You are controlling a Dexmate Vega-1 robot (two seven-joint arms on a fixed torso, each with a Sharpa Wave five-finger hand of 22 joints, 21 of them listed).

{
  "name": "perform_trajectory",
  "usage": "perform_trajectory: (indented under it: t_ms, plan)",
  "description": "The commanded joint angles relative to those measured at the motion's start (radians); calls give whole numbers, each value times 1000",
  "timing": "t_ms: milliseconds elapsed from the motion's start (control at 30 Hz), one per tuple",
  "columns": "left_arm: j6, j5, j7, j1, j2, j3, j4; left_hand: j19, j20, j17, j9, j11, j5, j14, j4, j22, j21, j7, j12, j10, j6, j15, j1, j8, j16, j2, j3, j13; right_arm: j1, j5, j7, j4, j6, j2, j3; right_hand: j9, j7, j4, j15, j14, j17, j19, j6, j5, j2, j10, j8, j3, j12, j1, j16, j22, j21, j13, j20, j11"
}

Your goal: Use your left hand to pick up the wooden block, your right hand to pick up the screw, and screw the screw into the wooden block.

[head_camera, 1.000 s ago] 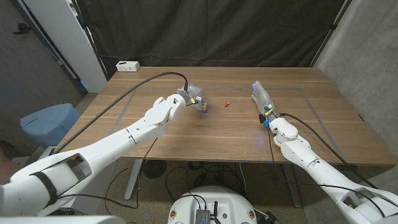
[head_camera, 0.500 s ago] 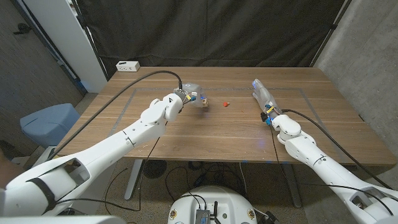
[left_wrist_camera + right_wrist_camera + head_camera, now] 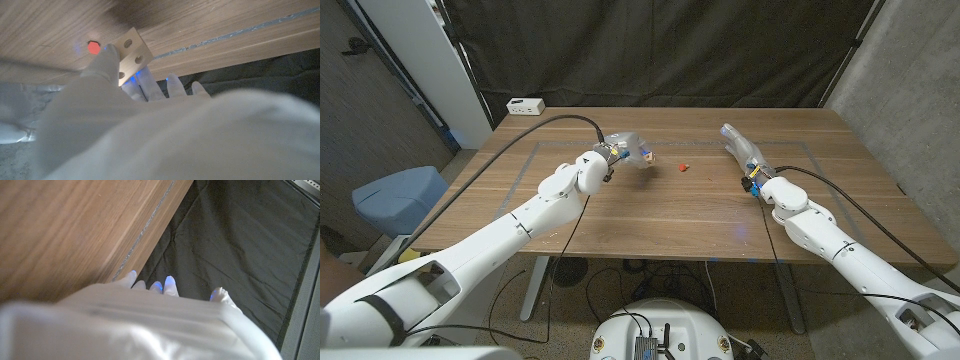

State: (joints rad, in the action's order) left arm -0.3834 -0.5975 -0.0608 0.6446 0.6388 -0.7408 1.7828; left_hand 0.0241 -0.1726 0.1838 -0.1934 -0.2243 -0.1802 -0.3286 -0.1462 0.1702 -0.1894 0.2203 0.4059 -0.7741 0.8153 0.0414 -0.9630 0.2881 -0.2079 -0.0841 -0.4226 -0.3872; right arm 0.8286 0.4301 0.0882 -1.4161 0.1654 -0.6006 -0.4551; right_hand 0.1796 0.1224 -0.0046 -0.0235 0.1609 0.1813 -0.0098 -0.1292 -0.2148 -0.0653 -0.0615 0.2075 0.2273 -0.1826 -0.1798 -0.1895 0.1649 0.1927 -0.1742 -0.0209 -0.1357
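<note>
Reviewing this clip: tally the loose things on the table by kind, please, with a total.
Small pale wooden block with drilled holes, at the left hand's fingers: 1
Small red screw, lying on the table: 1
White power strip at the far left corner: 1
Total: 3

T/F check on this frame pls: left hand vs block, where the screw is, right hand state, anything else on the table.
1. The left hand holds the wooden block. True.
2. The red screw is in the right hand. False: it lies on the table, between the two hands.
3. The right hand is open and holds nothing. True.
4. The block has round holes in its face. True, as the left wrist view shows.
5. A white box sits at the table's near right corner. False: far left corner.
</note>
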Motion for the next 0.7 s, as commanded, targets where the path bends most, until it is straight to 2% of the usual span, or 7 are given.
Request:
perform_trajectory:
  t_ms: [33,67,133,233,300,567,700]
  plan:
    - [55,154,90,24,5,37,-20,10,1,3,-1,4,0,-13,1,1,-7,-3,-5,-10,10,83,0,-3,-7,5,3,-4,-24,-97,22,-61,-57,-56,-24,2,11,-30,-16,-5,-1,20,-34,1,-7,31,14,13,-14,-40,-6,3,5,-4,-4,-6]
    - [60,165,98,25,3,40,-24,13,2,3,-1,4,0,-16,2,1,-7,-3,-5,-11,12,82,1,-3,-7,6,4,-5,-28,-110,22,-65,-59,-61,-27,2,10,-45,-12,-9,-1,30,-40,4,-10,38,13,22,-14,-60,-6,3,7,-4,1,4]
    - [78,195,109,28,0,47,-34,17,3,2,-1,4,0,-19,2,1,-8,-3,-6,-12,14,84,1,-3,-8,6,4,-5,-33,-128,24,-76,-71,-71,-32,2,17,-70,-14,-18,-2,41,-54,12,-18,44,14,38,-13,-94,-8,3,7,-4,-1,2]
    - [96,240,116,29,-5,55,-47,23,7,2,-1,4,-1,-21,1,1,-10,-3,-7,-14,15,84,1,-4,-8,6,6,-5,-42,-160,25,-94,-95,-88,-41,3,21,-93,-15,-26,-2,51,-69,15,-24,53,15,54,-13,-125,-9,2,7,-4,0,1]
    - [103,267,122,31,-10,60,-53,30,12,2,-1,4,-1,-22,0,2,-11,-3,-8,-15,15,85,0,-5,-8,6,7,-6,-48,-176,18,-102,-104,-98,-46,3,23,-124,-17,-35,-2,63,-86,11,-26,65,16,72,-13,-165,-9,2,6,-4,1,1]
    - [135,367,136,41,-17,76,-72,36,22,2,-1,4,-2,-27,0,2,-11,-3,-12,-16,14,81,0,-8,-8,6,10,-6,-66,-232,10,-128,-140,-124,-62,4,26,-164,-17,-53,-2,81,-119,0,-10,78,20,93,-13,-220,-11,2,5,-5,5,0]
    - [155,408,143,48,-14,83,-79,44,25,2,-1,4,-2,-28,0,2,-13,-3,-14,-16,12,81,0,-11,-8,8,11,-7,-77,-256,-8,-140,-155,-141,-71,4,31,-172,-18,-57,-2,86,-129,-2,-2,84,22,98,-13,-236,-11,1,5,-5,6,0]
